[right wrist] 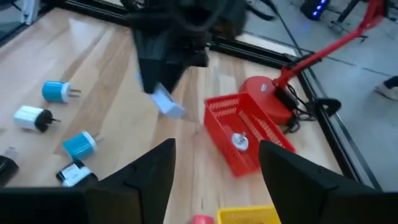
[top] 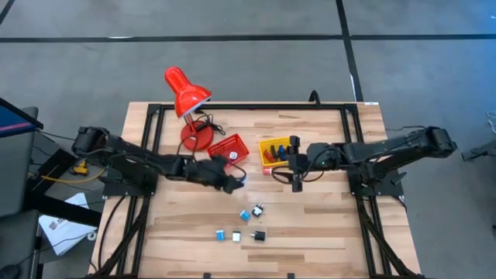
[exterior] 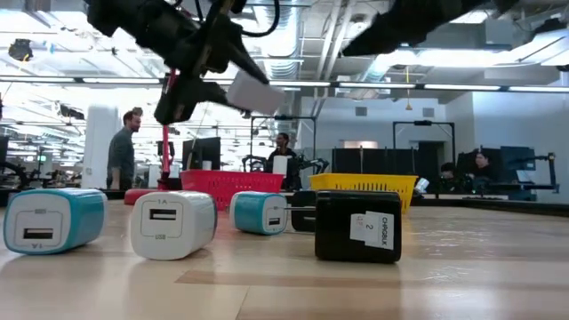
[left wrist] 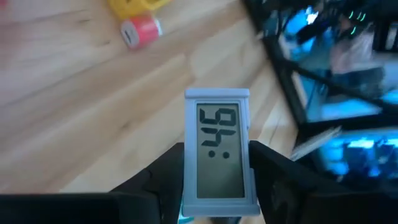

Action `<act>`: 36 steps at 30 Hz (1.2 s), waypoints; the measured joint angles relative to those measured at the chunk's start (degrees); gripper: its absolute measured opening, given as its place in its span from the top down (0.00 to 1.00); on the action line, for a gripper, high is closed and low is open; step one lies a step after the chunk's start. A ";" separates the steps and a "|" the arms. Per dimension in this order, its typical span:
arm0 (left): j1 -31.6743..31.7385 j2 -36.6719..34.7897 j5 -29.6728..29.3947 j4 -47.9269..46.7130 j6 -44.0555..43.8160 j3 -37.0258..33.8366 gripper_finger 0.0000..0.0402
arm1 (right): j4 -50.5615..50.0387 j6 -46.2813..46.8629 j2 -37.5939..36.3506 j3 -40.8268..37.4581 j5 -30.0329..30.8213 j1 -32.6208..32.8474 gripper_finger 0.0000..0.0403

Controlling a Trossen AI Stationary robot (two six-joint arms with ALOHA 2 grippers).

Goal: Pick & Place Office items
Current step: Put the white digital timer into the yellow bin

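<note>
Red mesh baskets: one (top: 229, 146) is sitting.
Yellow mesh baskets: one (top: 273, 147).
Red desk lamps: one (top: 186, 93).
Small loose chargers lying on the wooden bench (top: 325, 225): five.

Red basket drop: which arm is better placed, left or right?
Left. Its hand already grips the small digital display and hovers next to the red basket. The right hand is open and empty, near the yellow basket.

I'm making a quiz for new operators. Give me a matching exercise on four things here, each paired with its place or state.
Things:
1. digital clock
2. red basket
3. black charger
4. right gripper

States:
A. open, holding nothing
B. lying on the table, nearest the low camera
C. held in the left gripper
D. beside the desk lamp base

Pairs: 1-C, 2-D, 3-B, 4-A
</note>
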 joint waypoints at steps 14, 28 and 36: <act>2.55 -0.74 3.86 7.18 -2.04 0.09 0.61 | -12.56 -12.50 20.98 20.71 -1.31 2.74 0.56; 2.55 -0.69 3.99 8.01 -2.14 0.07 0.61 | -15.55 -19.21 29.87 29.18 -4.47 3.41 0.64; 2.52 -0.69 3.99 8.67 -1.76 0.07 0.56 | -16.57 -19.33 30.18 30.13 -4.37 3.37 0.89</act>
